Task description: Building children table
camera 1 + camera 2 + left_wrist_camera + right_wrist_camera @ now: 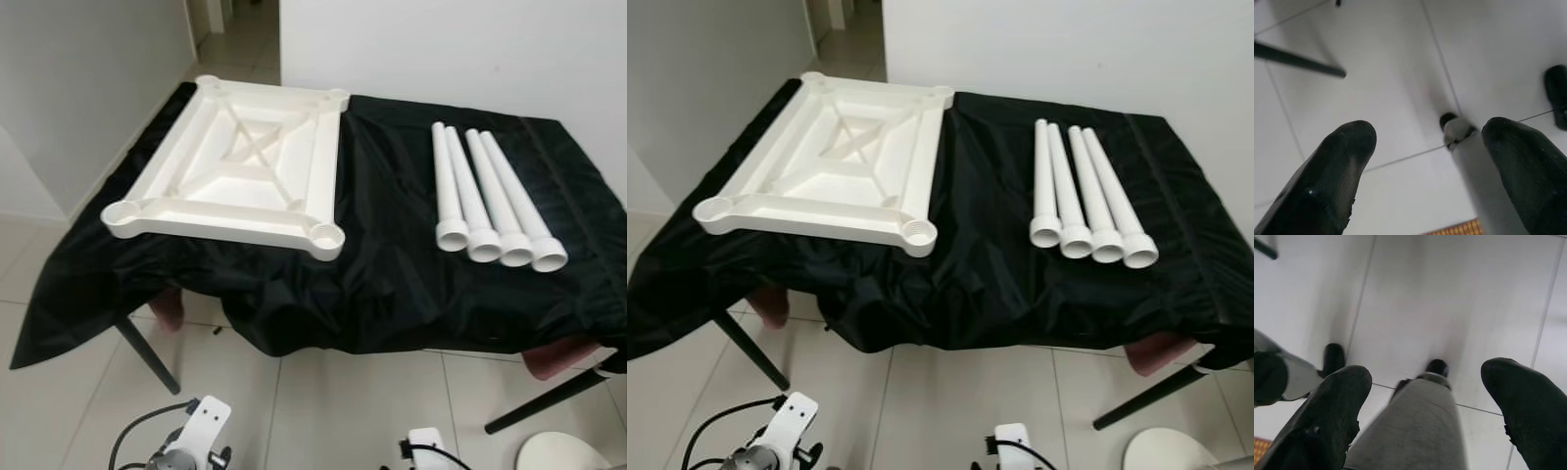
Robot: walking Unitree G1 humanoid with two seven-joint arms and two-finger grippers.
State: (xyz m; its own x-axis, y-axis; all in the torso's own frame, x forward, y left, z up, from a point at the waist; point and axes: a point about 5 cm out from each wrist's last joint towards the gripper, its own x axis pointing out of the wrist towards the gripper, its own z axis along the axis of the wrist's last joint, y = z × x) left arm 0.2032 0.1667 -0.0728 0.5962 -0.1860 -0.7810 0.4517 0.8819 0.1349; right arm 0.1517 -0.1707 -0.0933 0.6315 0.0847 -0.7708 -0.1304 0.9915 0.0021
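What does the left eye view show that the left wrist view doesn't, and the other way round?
The left eye view takes in the white tabletop lying underside up on the black cloth, with four white legs laid side by side to its right. The left wrist view looks down along the left gripper, its two black fingers spread apart with nothing between them, at what looks like the robot's own leg and foot. Both take in the pale tiled floor and a dark table leg.

No readable text or labels anywhere.
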